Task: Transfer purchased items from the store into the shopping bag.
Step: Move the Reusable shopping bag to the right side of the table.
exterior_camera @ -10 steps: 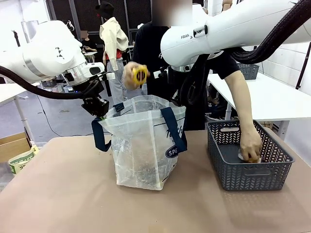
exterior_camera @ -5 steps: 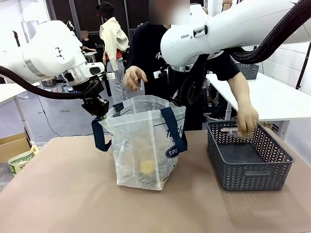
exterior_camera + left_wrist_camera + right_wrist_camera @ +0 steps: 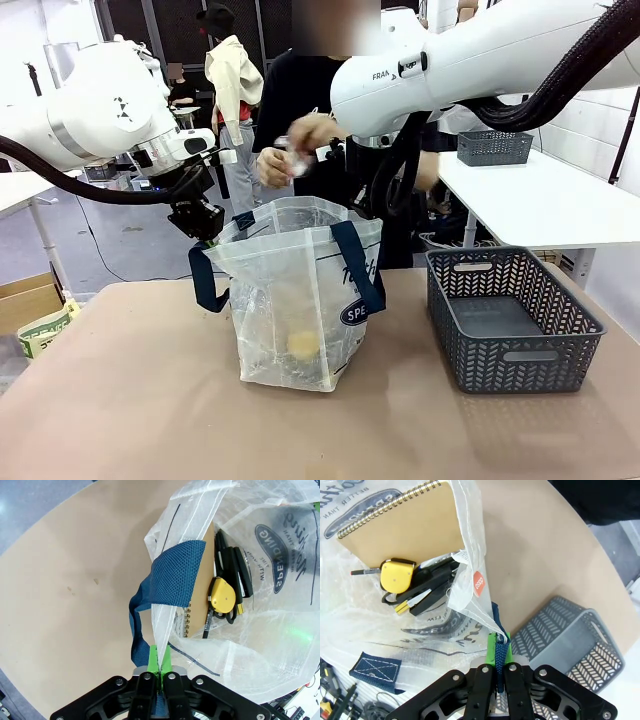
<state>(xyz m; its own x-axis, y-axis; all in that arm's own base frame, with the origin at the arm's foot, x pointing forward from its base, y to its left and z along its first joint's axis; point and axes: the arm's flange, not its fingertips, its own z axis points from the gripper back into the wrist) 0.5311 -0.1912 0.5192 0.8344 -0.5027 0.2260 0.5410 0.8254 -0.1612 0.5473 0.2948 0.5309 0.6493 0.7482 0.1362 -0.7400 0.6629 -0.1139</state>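
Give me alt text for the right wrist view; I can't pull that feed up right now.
The right gripper is shut on the rim and navy strap of the shopping bag, holding it open. Inside lie a brown spiral notebook, a yellow round-topped tool and some black items. The grey basket sits beside the bag on the tan table.

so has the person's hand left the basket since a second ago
Yes. The hand rose from the basket and went left, above the bag.
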